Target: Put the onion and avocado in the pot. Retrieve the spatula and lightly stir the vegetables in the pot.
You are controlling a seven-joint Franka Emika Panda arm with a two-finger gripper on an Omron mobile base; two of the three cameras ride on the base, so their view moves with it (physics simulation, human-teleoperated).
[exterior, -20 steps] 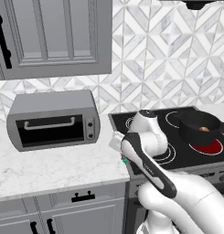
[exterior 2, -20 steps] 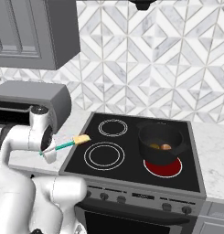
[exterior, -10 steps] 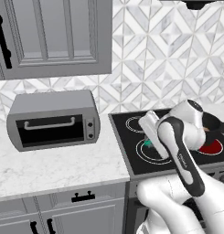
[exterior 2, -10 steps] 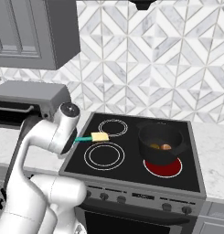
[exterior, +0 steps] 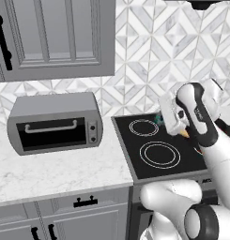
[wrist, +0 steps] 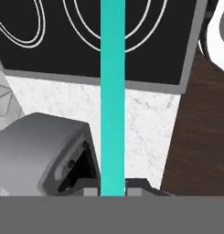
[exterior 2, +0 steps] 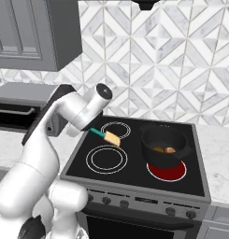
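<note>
Right base view: we carry the spatula [exterior 2: 106, 136] at frame centre, above the stove [exterior 2: 134, 177], left of the pot [exterior 2: 164, 147].
Largest first: the black low-walled pot sits centre-right with the orange-brown onion [exterior 2: 169, 150] inside. Our gripper [exterior 2: 90, 129] is clamped on the slim teal handle; the pale tan blade points toward the pot. We judge the spatula light, stiff, perhaps slippery, so hold it mid-handle.

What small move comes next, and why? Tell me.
Probably carry the spatula on toward the pot and lower its blade in. The gripper is shut on the teal handle, the blade hangs over the stovetop short of the pot, and vegetables already lie inside.
</note>
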